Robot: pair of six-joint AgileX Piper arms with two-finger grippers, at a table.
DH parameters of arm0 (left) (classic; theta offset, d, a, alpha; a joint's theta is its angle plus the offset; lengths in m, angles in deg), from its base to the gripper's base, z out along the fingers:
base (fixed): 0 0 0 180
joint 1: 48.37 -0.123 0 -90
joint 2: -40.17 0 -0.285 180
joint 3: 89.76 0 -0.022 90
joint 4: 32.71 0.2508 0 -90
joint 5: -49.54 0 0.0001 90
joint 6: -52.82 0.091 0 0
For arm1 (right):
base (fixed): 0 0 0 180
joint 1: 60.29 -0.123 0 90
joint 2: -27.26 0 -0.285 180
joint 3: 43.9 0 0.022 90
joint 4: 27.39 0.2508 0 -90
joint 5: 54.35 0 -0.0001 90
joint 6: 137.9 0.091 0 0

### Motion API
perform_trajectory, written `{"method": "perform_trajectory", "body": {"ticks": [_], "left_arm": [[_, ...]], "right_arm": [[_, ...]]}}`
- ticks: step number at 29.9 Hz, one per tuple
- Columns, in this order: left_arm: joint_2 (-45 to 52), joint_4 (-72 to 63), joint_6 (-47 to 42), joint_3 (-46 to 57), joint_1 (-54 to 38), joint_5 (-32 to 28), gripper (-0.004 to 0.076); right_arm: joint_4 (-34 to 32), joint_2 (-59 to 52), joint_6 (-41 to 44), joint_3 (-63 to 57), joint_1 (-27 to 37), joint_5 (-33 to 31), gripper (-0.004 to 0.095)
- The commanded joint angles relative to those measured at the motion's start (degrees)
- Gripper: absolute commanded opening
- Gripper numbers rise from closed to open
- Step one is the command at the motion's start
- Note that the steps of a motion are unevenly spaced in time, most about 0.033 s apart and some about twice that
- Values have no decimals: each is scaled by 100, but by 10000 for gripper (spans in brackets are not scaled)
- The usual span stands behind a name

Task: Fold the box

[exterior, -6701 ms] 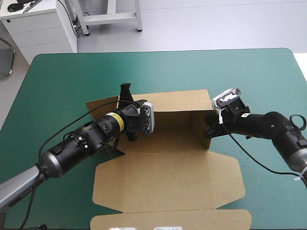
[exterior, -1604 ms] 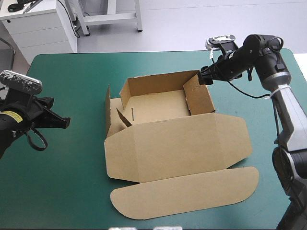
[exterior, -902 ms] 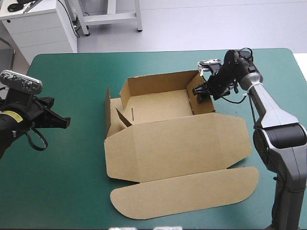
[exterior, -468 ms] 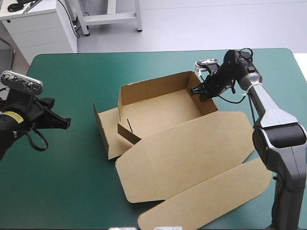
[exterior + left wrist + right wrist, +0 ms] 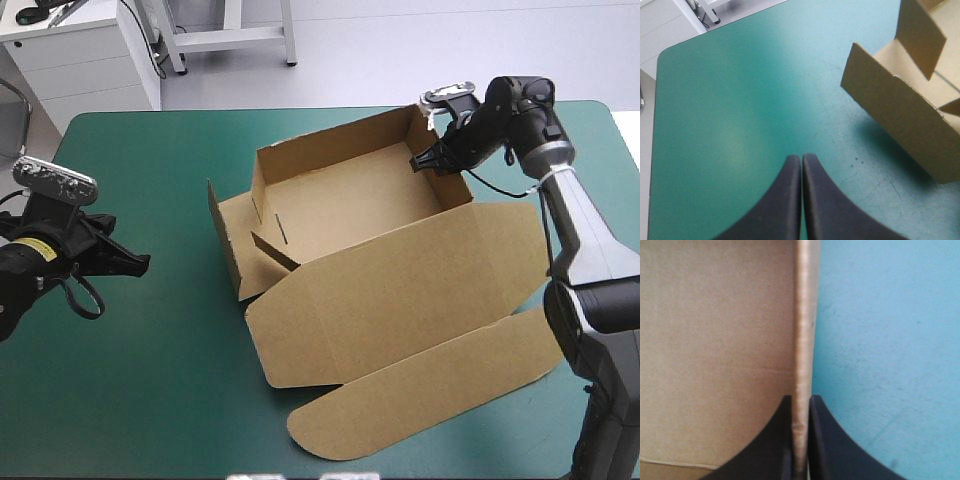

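Two grippers in shot, only one working. The right gripper (image 5: 425,160) pinches the far right wall of the open brown cardboard box (image 5: 340,215). In its wrist view the wall's thin edge runs straight up between the jaws, which are nearly closed on it. The box's inside is on one side of them and the bare teal-green table cover (image 5: 890,340) on the other.

The left gripper (image 5: 135,262) has its jaws pressed together on nothing, high over the cover. The box's loose left end flap (image 5: 900,112) stands ahead of those jaws and off to one side, well apart from them.

The box sits mid-table with its tray walls up. Its wide flat lid panel (image 5: 400,300) is spread toward the near edge.

Risks, as I judge them:
- The box is held by one thin pinch on a single wall, so any pull or twist could slide the board out of the right jaws, or crease or tear that wall.
- Nothing holds the opposite end. A tug from the right jaws would probably swing the whole box and drag the lid panel across the cover.
- The left end flap looks untucked and could splay further out.
- The left jaws are closed, so they must spread before they can catch it.
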Motion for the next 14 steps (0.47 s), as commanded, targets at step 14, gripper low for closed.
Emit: {"method": "perform_trajectory", "body": {"ticks": [14], "left_arm": [[-421,1304,-1035,-141,-360,-363,20]], "right_arm": [[1375,-2142,-449,-426,979,-83,-20]]}}
